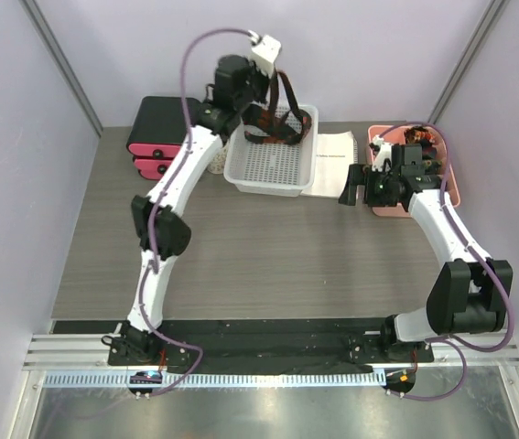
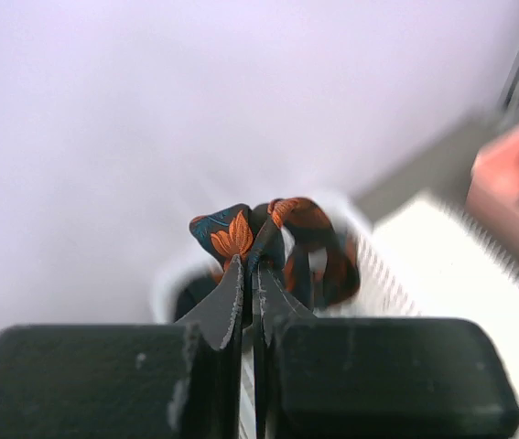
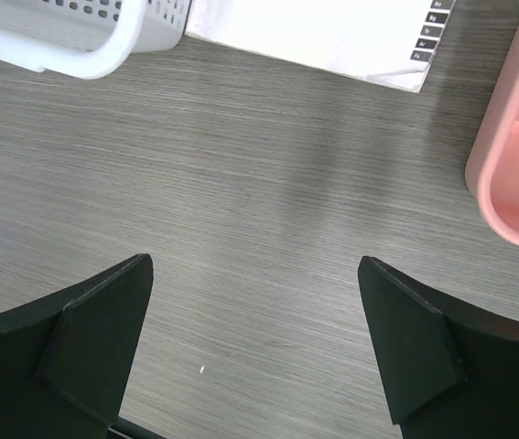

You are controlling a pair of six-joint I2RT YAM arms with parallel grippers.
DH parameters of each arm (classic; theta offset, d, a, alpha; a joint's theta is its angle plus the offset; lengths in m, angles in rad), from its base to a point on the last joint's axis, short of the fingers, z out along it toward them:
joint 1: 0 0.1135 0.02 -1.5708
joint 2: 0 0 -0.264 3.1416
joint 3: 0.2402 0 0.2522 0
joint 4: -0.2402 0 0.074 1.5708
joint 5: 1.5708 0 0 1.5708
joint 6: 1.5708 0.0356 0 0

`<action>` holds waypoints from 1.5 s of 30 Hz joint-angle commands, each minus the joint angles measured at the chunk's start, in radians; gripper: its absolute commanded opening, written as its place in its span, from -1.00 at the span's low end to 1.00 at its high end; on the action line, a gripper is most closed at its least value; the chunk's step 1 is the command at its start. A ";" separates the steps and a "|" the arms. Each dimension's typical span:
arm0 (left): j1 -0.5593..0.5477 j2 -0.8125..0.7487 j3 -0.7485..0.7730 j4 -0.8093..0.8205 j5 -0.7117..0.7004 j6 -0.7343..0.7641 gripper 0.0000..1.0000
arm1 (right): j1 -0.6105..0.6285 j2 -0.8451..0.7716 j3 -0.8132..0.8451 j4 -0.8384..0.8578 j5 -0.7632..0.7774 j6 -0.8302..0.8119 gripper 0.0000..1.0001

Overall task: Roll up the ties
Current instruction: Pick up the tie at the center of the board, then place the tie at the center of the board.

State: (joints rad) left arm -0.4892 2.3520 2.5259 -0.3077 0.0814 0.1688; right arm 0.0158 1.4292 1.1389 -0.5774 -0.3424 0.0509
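Jaws of left gripper (image 2: pixel 252 274): pinched shut on a bunched fold of tie (image 2: pixel 232 234), right at the tips. Dangles in loops below the jaws, into white basket (image 1: pixel 264 187) underneath. Jaws of right gripper (image 3: pixel 254 265): spread wide, holding nothing. Hover over wood-grain table (image 3: pixel 241 183); pink tray (image 3: pixel 515 183) off to their right, paper sheet (image 3: pixel 332 37) ahead, basket corner ahead-left.

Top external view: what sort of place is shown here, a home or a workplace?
Probably a robot lab cell, not a home: plain lilac panels enclose a wood-grain table, the left arm and right arm stand on a metal rail, and a tie hangs into a white basket.
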 commanded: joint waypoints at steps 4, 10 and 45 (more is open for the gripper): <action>-0.043 -0.333 -0.013 0.170 0.004 -0.035 -1.00 | -0.004 -0.118 0.028 0.238 -0.087 0.009 0.99; -0.084 -0.471 -0.093 0.165 -0.002 -0.045 -1.00 | 0.102 -0.164 -0.047 0.612 -0.153 -0.169 1.00; -0.098 -0.873 -0.469 0.148 -0.069 -0.017 -1.00 | 0.299 0.165 0.552 0.704 0.026 -0.454 -0.98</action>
State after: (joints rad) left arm -0.5869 1.6123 2.1609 -0.2131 0.0525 0.1356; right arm 0.3580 1.8057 1.6024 0.2768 -0.3592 -0.3271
